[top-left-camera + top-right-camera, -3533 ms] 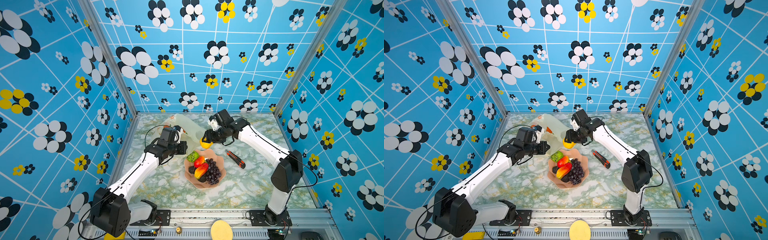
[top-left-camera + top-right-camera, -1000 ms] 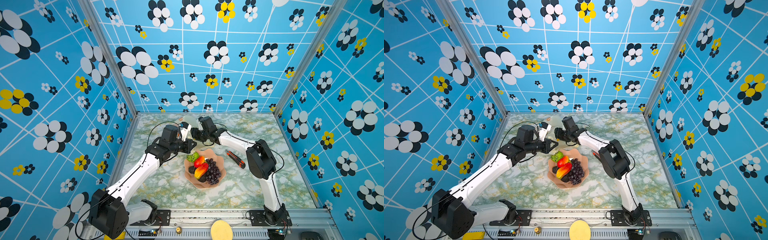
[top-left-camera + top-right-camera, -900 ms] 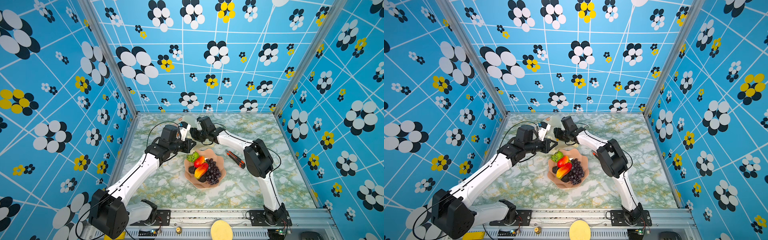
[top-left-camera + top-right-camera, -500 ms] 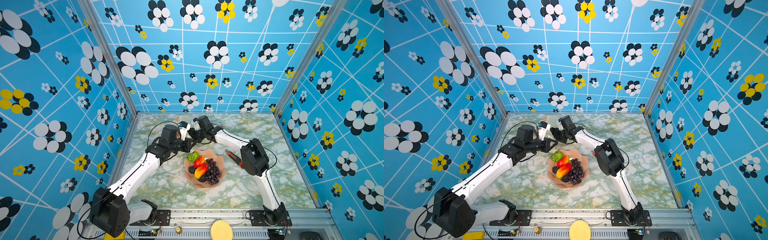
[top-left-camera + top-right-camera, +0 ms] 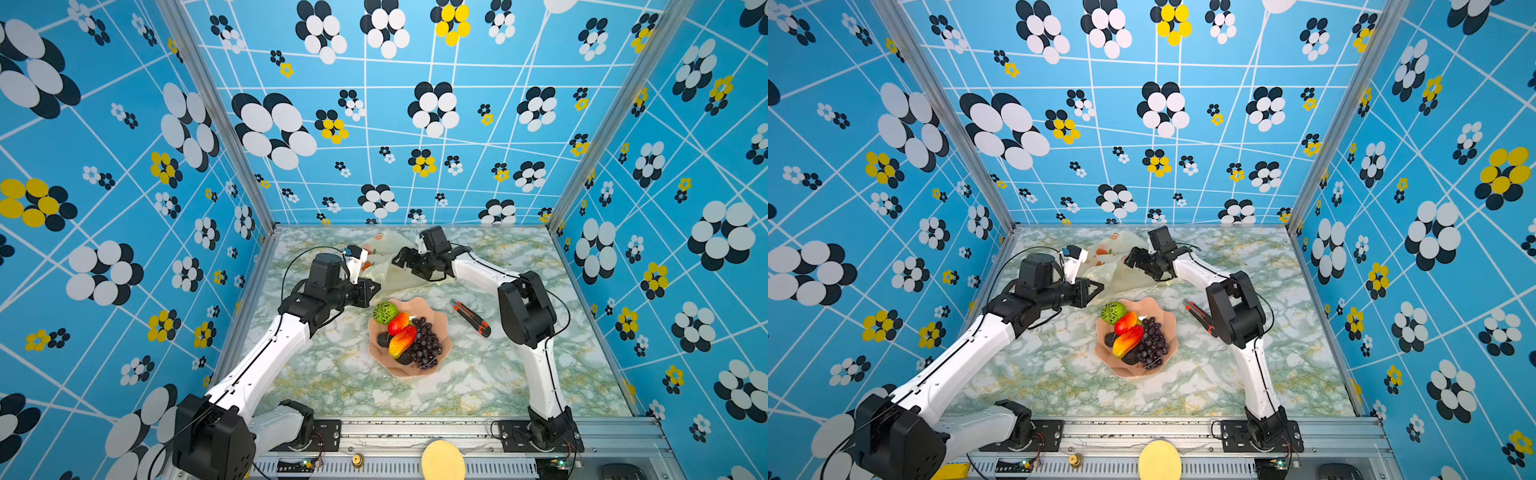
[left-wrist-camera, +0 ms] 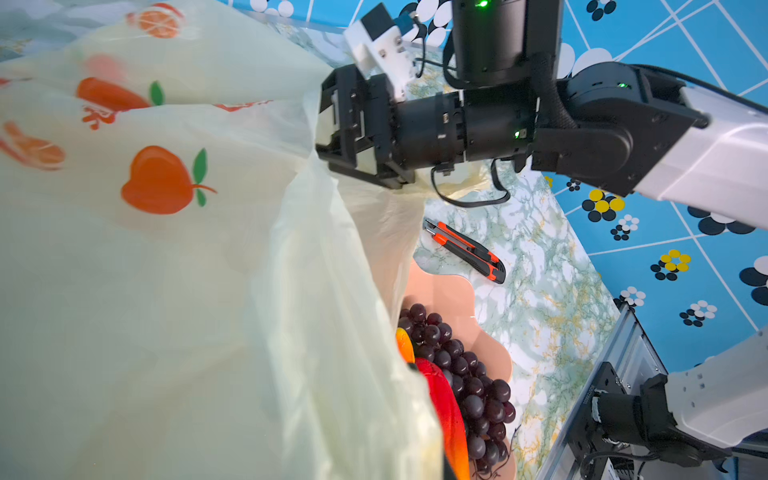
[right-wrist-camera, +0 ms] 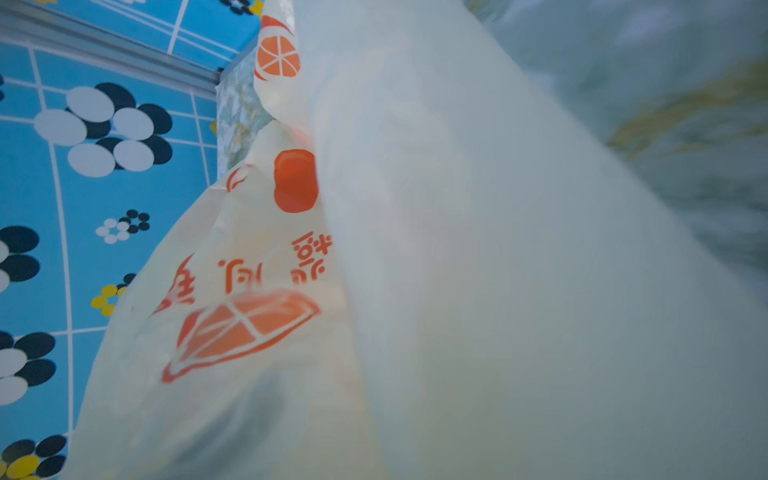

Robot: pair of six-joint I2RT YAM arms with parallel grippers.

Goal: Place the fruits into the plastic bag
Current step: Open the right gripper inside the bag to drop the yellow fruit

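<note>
Plastic bag [image 5: 388, 270] — pale cream film with orange fruit prints and red text, lying at the far middle of the marbled tabletop [image 5: 332, 374], between the two grippers and just beyond the dish; it fills most of both wrist views
Left gripper [image 5: 374, 287] — jaws pressed together on the bag's near edge
Right gripper [image 6: 336, 124] — jaws spread wide at the bag's open edge, nothing seen between them
Pink scalloped dish [image 5: 434, 315] — mid-table, holding bumpy green ball [image 5: 384, 312], smooth red-orange fruit, red-yellow mango [image 5: 402, 340], purple grapes [image 5: 424, 343], rough black ovals [image 5: 383, 340]
Utility knife [image 5: 471, 318] — red and black, flat on the tabletop right of the dish, apart from it
</note>
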